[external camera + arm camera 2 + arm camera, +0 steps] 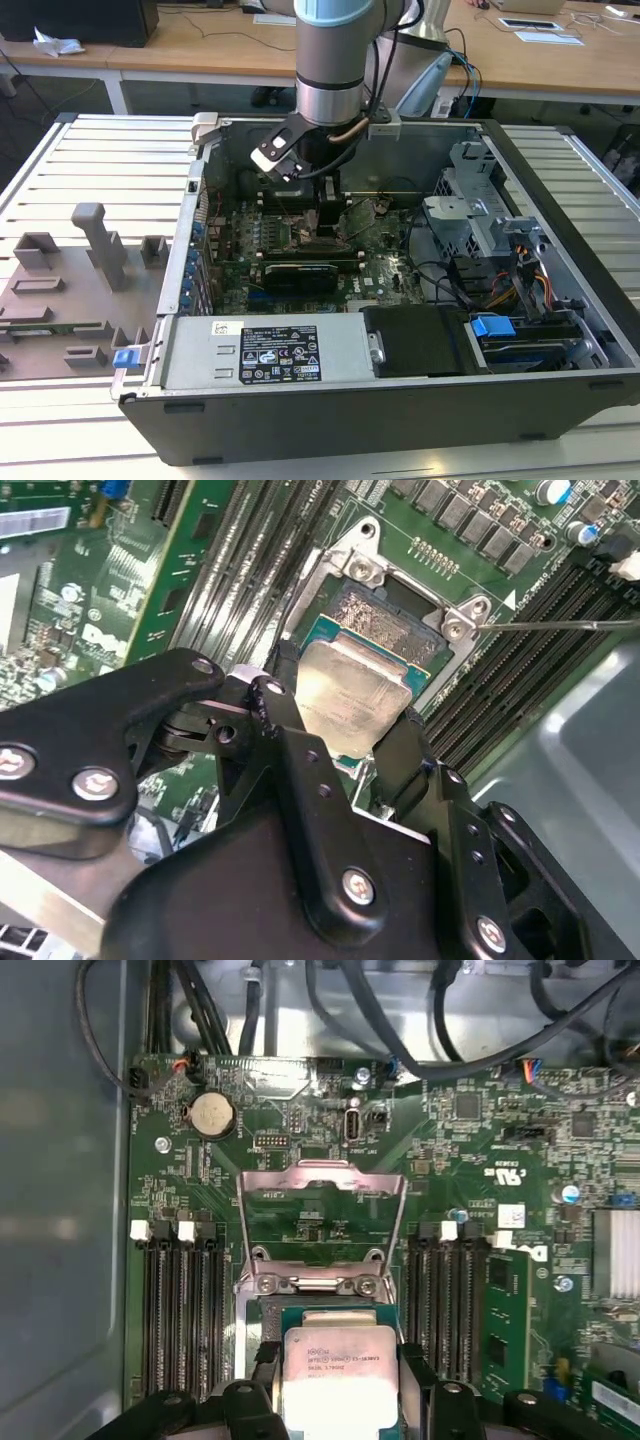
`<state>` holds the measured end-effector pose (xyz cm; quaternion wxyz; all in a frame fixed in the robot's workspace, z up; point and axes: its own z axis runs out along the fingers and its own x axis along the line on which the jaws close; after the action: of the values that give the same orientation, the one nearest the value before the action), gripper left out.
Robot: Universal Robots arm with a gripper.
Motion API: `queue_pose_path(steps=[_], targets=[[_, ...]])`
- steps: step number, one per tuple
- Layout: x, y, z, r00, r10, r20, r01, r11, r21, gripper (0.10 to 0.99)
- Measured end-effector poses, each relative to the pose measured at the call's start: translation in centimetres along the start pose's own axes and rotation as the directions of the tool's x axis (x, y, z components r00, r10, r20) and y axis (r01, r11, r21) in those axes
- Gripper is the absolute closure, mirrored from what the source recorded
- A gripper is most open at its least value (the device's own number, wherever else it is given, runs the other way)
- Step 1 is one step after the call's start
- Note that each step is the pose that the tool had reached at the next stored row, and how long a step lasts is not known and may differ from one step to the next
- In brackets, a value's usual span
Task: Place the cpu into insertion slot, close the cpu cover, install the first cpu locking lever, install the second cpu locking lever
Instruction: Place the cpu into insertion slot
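Note:
My gripper (340, 1355) is shut on the cpu (340, 1375), a flat silver-grey square chip with one black finger (265, 1360) on each side of it. In the second wrist view the cpu (350, 695) hangs partly over the insertion slot (385, 625), slightly tilted; whether it touches the slot I cannot tell. The cpu cover (322, 1173), a thin silver frame with a large window, stands swung open beyond the slot. A thin metal lever rod (560, 625) sticks out beside the slot. In the exterior view the gripper (325, 205) reaches down into the open computer case.
Long black memory slots (180, 1320) flank the socket on both sides. The case wall (400, 400), the power-supply box (265, 355) and drive bays with cables (500, 270) surround the board. A grey fixture plate (80, 280) lies at the exterior view's left.

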<state>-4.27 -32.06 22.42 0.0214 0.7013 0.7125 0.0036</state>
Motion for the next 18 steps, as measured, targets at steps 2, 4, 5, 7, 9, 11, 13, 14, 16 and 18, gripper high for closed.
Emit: queue_pose_path(steps=[2, 4, 5, 7, 9, 11, 13, 14, 16, 18], targets=[[0.22, -0.25, 0.6, 1.0, 0.001, 0.0, -0.001, 1.0, 0.0, 0.541], [0.43, -0.37, 1.05, 1.0, 0.009, 0.0003, -0.009, 1.0, 0.0, 0.541], [0.47, -0.5, 1.34, 0.9999, 0.012, 0.0005, -0.012, 0.9999, 0.0, 0.541], [0.53, -0.61, 2.02, 0.9999, 0.012, 0.0004, -0.012, 0.9999, 0.0, 0.541], [0.62, -0.63, 2.38, 0.9999, 0.012, 0.0003, -0.012, 0.9999, 0.0, 0.541], [0.75, -0.63, 2.6, 0.9999, 0.013, 0.0008, -0.013, 0.9999, 0.0, 0.541], [0.8, -0.64, 2.72, 0.9999, 0.013, 0.0007, -0.013, 0.9999, 0.001, 0.541], [0.81, -0.63, 2.73, 0.9999, 0.013, 0.0007, -0.013, 0.9999, 0.001, 0.541], [0.8, -0.63, 2.76, 0.9999, 0.013, 0.0006, -0.013, 0.9999, 0.0, 0.541], [0.81, -0.61, 2.77, 0.9999, 0.013, 0.0006, -0.013, 0.9999, 0.0, 0.541]])
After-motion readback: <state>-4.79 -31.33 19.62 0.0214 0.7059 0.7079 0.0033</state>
